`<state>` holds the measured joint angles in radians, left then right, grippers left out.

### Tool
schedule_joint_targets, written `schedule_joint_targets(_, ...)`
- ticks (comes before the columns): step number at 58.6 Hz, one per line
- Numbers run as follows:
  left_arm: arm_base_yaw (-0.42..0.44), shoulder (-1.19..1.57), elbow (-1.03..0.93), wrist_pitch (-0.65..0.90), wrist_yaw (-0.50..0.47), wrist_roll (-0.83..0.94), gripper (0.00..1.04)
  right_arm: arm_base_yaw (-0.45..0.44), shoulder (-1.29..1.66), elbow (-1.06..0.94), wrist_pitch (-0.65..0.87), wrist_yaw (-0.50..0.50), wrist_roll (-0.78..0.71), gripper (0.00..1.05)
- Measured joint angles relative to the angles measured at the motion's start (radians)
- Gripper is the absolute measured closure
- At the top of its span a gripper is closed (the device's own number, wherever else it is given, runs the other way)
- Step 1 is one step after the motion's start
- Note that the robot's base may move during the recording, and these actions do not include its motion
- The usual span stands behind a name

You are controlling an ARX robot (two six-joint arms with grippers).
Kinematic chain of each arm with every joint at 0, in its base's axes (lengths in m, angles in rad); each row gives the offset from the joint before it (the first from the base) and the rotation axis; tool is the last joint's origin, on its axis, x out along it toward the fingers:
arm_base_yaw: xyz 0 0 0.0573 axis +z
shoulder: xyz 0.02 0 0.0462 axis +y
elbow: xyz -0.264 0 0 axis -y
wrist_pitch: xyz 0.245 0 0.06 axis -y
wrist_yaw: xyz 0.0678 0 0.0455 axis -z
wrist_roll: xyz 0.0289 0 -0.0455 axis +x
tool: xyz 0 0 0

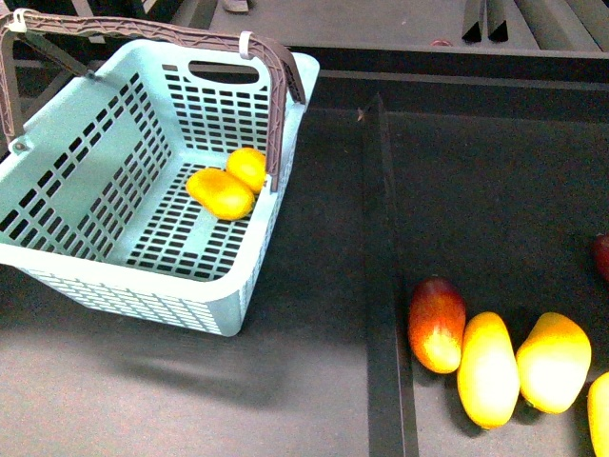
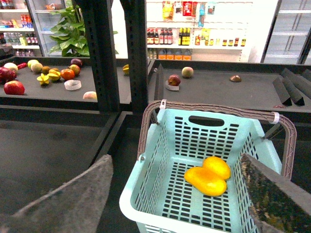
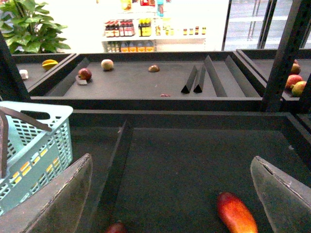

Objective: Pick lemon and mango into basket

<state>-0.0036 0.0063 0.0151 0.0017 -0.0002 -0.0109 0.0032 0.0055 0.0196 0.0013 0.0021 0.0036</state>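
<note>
Teal basket (image 1: 86, 276) sits at the left of the front view on the dark shelf, its brown handle (image 1: 143, 33) swung up over the far end. Inside it, on the slotted base toward the right wall, the mango (image 1: 220, 193) lies touching the lemon (image 1: 247, 168), which is just behind it. A dark divider (image 1: 385, 286) runs down the shelf right of the basket. Beyond it, near the front edge, a red-blushed mango (image 1: 437, 324) leans against two yellow mangoes (image 1: 488, 369), side by side. Neither arm shows in the front view. From the left wrist, the left gripper (image 2: 180, 194) hangs short of the basket with fingers (image 2: 68, 201) spread wide, holding nothing. From the right wrist, the right gripper (image 3: 172, 199) is likewise spread and empty over the shelf, a red fruit (image 3: 236, 213) lying between its fingers' lines
</note>
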Motion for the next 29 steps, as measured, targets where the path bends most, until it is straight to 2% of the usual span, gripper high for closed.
schedule_joint_targets(3, 0.000, 0.000, 0.000, 0.000, 0.000, 0.000, 0.09, 0.000, 0.000, 0.000, 0.000, 0.000, 0.000, 0.09)
schedule_joint_targets(5, 0.000, 0.000, 0.000, 0.000, 0.000, 0.002, 0.06, 0.000, 0.000, 0.000, 0.000, 0.000, 0.000, 0.09)
schedule_joint_targets(29, 0.000, 0.000, 0.000, 0.000, 0.000, 0.002, 0.07, 0.000, 0.000, 0.000, 0.000, 0.000, 0.000, 0.09)
